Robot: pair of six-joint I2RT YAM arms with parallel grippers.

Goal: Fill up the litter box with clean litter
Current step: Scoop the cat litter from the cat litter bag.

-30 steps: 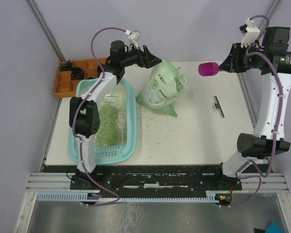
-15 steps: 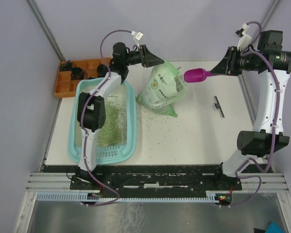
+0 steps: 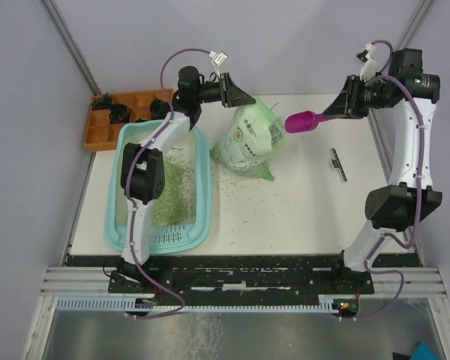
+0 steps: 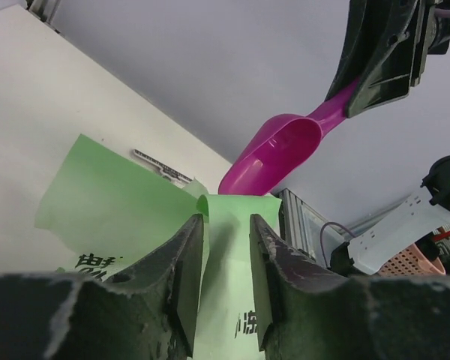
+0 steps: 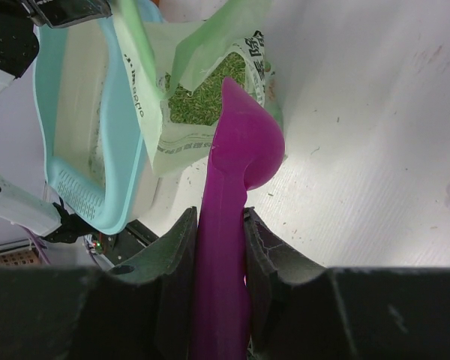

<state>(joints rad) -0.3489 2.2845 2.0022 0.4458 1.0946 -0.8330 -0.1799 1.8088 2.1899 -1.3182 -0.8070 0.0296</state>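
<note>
Bag and scoop meet at the far side of the table (image 3: 307, 202): the left claw (image 3: 236, 96) stands at the mouth of the light green bag (image 3: 249, 139), its 2 fingers (image 4: 181, 277) set narrow with the bag's top flap between them. Whether the pads actually press the flap cannot be told.

The right claw (image 3: 347, 105) is clamped on the handle of the magenta scoop (image 3: 304, 121). The scoop's bowl reaches out ahead of that claw, toward the left claw, and hangs just over the bag's open top. The bowl looks empty in the left wrist view.

Inside the bag, directly beyond the scoop's tip, pale green litter (image 5: 202, 94) shows. The teal litter box (image 3: 205, 187) lies on the table back from the left claw toward that arm's base, just beside the bag. A loose patch of granules is spread over part of its whitish floor, with its ribbed ledge at the near end. Stray granules dot the table beside the bag.

An orange compartmented tray (image 3: 97, 131) sits off to the left claw's left, beyond the box. A small dark strip (image 3: 335, 163) lies on the table nearer the bases than the right claw.
</note>
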